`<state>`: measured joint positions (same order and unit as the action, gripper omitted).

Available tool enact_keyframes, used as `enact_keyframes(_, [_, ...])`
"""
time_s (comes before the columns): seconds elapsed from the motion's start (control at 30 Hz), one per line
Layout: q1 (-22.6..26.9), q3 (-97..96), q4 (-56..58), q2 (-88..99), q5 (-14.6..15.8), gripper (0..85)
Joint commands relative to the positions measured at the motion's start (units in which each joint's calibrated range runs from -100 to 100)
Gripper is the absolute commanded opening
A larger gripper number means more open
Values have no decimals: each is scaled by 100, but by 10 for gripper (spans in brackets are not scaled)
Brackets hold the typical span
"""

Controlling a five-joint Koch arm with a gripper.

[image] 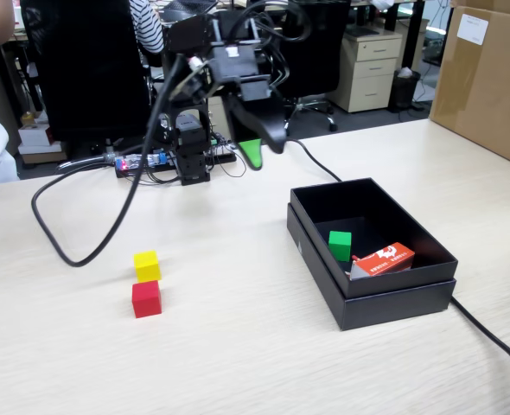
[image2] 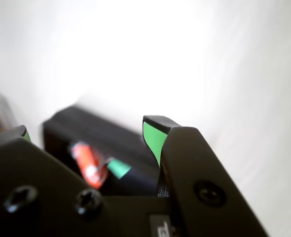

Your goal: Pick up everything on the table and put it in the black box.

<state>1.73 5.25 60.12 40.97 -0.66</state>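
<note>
The tool [image: 264,149] hangs high over the pale beige wood-grain worktop [image: 238,346], its green-lined jaws spread wide with nothing between them.

The small plain green cube [image: 340,245] already lies inside the shallow matte black cardboard box [image: 393,298], with the orange-and-white printed carton [image: 383,259] just beside it at its 4 o'clock. In the fixed view, the small yellow cube [image: 147,265] and the small red cube [image: 146,298] rest on the bare worktop at about 9 o'clock from the box, well apart from it. The red one sits at 6 o'clock of the yellow, the two touching or nearly so.

That closeness is the main risk, as I judge it: jaws coming down around one cube could nudge or trap its neighbour, and a skewed grasp might drop the cube before it reaches the box. The thick black cable [image: 82,251] curving at 10 o'clock of the yellow cube could also drag across them if the arm swings low.

Only the fixed view shows the two loose cubes. The wrist view, washed out and blurred, shows the jaw gap close up, with the box [image2: 86,129], the carton [image2: 86,163] and the green cube [image2: 119,169] seen through it.
</note>
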Motion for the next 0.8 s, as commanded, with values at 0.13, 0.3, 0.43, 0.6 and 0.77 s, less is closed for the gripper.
enact_keyframes(0.13, [-752,-1150,-228,384,-449,481])
enact_keyframes(0.3, [-1099,-1595,-496,-305,-601,483])
enact_keyframes(0.43, [-1231,-1586,-548,-878,-659,483])
enact_keyframes(0.6, [-1358,-1187,-583,-1992,-723,480])
enact_keyframes(0.77, [-1436,-1014,-729,-2382,-767,479])
